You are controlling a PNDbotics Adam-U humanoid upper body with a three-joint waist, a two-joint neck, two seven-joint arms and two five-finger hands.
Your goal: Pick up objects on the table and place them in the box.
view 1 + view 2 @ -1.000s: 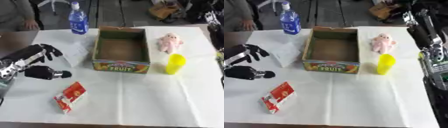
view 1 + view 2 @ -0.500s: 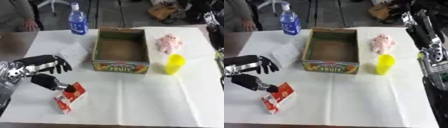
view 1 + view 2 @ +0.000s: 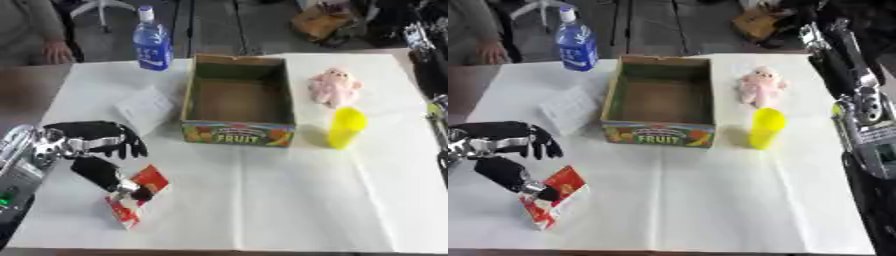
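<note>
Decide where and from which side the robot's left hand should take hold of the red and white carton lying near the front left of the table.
Grip the red and white carton across its narrow width, coming from above and the left. It lies flat and long, and the left hand is already over it with its thumb above the carton's top.

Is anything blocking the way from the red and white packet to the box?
Nothing visible does. The flat red and white packet lies under the left robot hand, whose thumb hovers above it. Between it and the open cardboard fruit box there is only bare white tablecloth. The clear plastic bag lies off to the side.
</note>
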